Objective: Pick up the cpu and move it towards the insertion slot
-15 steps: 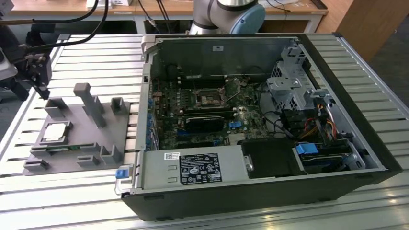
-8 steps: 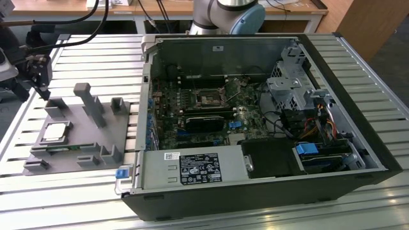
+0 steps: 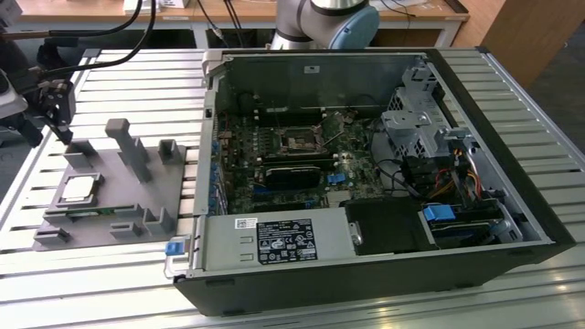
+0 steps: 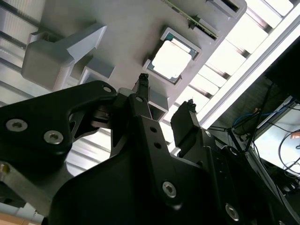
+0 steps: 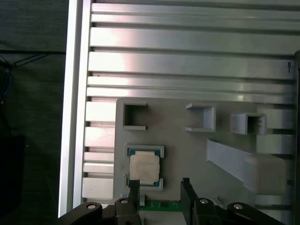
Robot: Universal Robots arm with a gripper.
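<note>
Cpu point(image 5: 144, 168) seated in grey fixture point(image 5: 187, 150); end effector point(image 5: 160, 183) open wide, empty, apparently hovering well above.

Legible text: none.

- Black label point(image 3: 285, 241) on the power supply point(image 3: 224, 248) — rows of white print and small marks, too fine to read.
- White sticker point(image 3: 246, 222) just beside the black label's upper corner, on the same metal face — dark print, unreadable.
- Pale sticker point(image 3: 314, 68) on the case wall point(image 3: 274, 81), exterior view; unreadable.
- Small dark mark point(image 5: 289, 67) on a table point(image 5: 187, 65) rail, first wrist view; no character can be made out.
</note>
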